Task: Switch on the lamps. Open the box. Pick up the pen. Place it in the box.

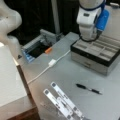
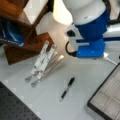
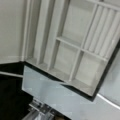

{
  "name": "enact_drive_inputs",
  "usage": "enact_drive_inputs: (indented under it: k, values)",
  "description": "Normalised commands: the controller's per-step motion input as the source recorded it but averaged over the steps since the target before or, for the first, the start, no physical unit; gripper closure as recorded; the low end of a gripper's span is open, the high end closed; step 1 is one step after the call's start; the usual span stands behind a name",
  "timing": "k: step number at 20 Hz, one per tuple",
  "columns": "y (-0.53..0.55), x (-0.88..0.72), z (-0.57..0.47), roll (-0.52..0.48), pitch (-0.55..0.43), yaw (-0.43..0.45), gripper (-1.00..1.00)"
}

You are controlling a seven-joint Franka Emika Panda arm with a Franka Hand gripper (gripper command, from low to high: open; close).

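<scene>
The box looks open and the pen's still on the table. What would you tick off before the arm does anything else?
1. Box open, pale compartments showing: ok.
2. Compartments hold nothing, by the wrist view: ok.
3. Pen in the box: not ok; it lies on the table, apart from the box.
4. Pen unobstructed: ok; the white strips lie apart from it.
5. Gripper holding anything: cannot tell; its fingers are not in view.
6. Lamps on: cannot tell.

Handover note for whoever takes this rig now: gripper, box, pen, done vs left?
Gripper: cannot tell, its fingers are not in view; the arm hangs over the box.
Box: open, pale compartments showing in both front views and the wrist view; nothing in them.
Pen: on the table, apart from the box, beside the white strips.
Done: box opened. Lamps: cannot tell.
Left: pen not picked up, not in the box.
</scene>
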Motion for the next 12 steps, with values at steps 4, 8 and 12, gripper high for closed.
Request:
enact_drive_inputs:
  k: [4, 8, 12]
  values:
    - [-0.53, 0.33, -0.05, -0.512, 0.115, 0.349, -1.00]
    - [-0.45, 0.28, -0.11, -0.358, 0.056, 0.307, -1.00]
    - [-0.23, 0.22, -0.08, -0.211, 0.017, 0.236, -1.00]
